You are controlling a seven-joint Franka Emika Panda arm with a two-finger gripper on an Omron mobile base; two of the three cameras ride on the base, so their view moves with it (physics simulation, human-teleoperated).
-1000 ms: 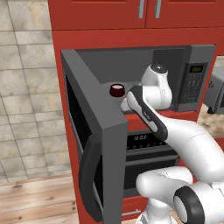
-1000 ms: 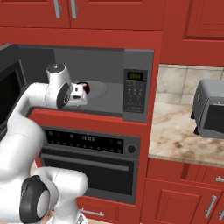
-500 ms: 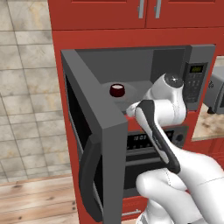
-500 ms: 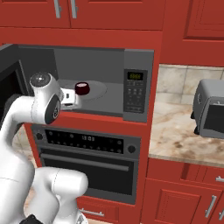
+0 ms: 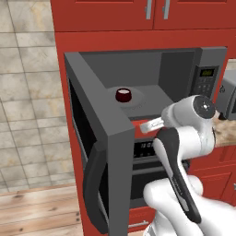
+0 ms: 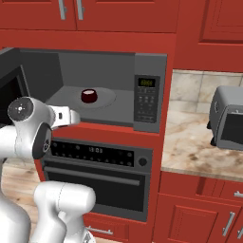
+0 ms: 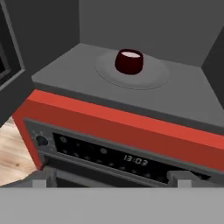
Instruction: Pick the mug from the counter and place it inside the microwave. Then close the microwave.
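mug (image 7: 129, 61) sits upright inside microwave (image 5: 209, 57), on its turntable. gripper (image 6: 71, 116) spread, empty, just outside the cavity. Risk: arm sweeping past door (image 5: 99, 152) pushes it wider instead of shut.

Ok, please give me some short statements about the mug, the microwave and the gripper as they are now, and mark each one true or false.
1. The mug stands upright on the round plate inside the microwave. True.
2. The microwave door is closed. False: it stands wide open, swung to the left.
3. The gripper holds the mug. False: it is open and outside the microwave, apart from the mug.
4. A toaster oven stands on the counter to the right of the microwave. True.
5. The mug lies on its side. False: it is upright, its white inside facing up.
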